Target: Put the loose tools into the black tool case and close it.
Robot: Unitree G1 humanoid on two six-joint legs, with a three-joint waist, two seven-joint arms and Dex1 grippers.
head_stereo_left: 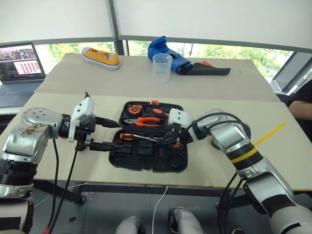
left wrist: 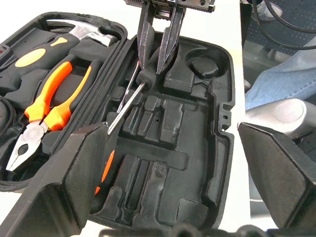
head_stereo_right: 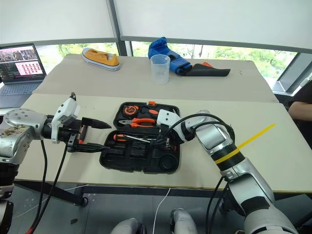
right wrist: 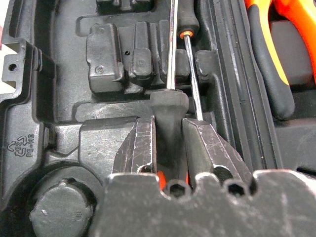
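1. The black case [head_stereo_left: 148,156] lies open on the counter [head_stereo_left: 73,161], its 2 halves spread flat, the orange latch [head_stereo_left: 154,102] on the far edge.
2. The far half holds orange-handled pliers [left wrist: 47,106], a hammer [left wrist: 84,33] and a round orange-and-black item at its left end that I cannot identify.
3. The near half shows moulded slots, most of them bare.
4. The right tool [right wrist: 170,143] is clenched on the black handle end of a screwdriver [right wrist: 171,49]; the 2 fingers [right wrist: 140,145] press that handle from either side.
5. That screwdriver's steel shaft runs along the near half close to the hinge, pointing toward the case's left end.
6. A 2nd screwdriver [right wrist: 190,59] lies just beside it, nearly parallel; its handle, black with an orange collar, sits at the opposite end from the gripped handle. Whether the 2 shafts touch I cannot tell.
7. In the left wrist view a strip of orange [left wrist: 106,170] shows beyond one of that tool's own fingers, over the near half.
8. The left tool [head_stereo_left: 102,134] is released, its fingers spread wide, grasping nothing. It hovers just beside the left edge of the case, pointing toward it.
9. Farther back on the counter stand a clear plastic cup [head_stereo_left: 162,67], a yellow shoe [head_stereo_left: 101,58] and a blue cloth [head_stereo_left: 165,51] with a black sheath [head_stereo_left: 212,71].
10. A laptop [head_stereo_left: 19,66] with a lit screen sits at the left edge.
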